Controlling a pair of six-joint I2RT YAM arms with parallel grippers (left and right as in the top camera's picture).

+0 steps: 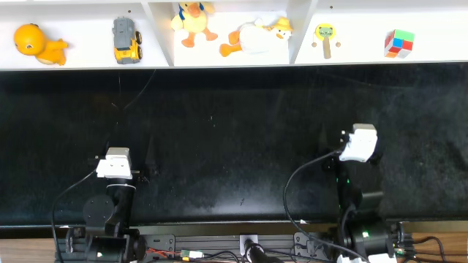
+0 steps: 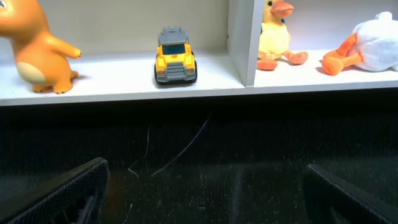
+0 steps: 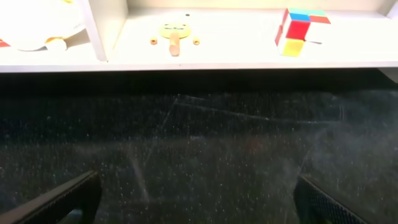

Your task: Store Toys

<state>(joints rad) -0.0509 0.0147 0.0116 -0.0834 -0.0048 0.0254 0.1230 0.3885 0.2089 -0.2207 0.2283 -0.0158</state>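
Every toy sits on the shelf (image 1: 219, 60): the orange figure (image 1: 38, 42) and yellow truck (image 1: 126, 39) in the left compartment, two plush ducks (image 1: 193, 22) in the middle, the rattle (image 1: 326, 38) and colour cube (image 1: 399, 42) at the right. The left fingers (image 2: 68, 193) and right fingers (image 3: 62, 199) hang spread and empty over the black worktop (image 1: 234, 131), apart from the shelf. The likely risk is a needless reach, since a nudge could roll the truck off the shelf's edge.

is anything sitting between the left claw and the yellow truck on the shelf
Nothing visible. Only bare black mat lies between the left claw and the yellow truck, which stands on the shelf beside the orange toy.
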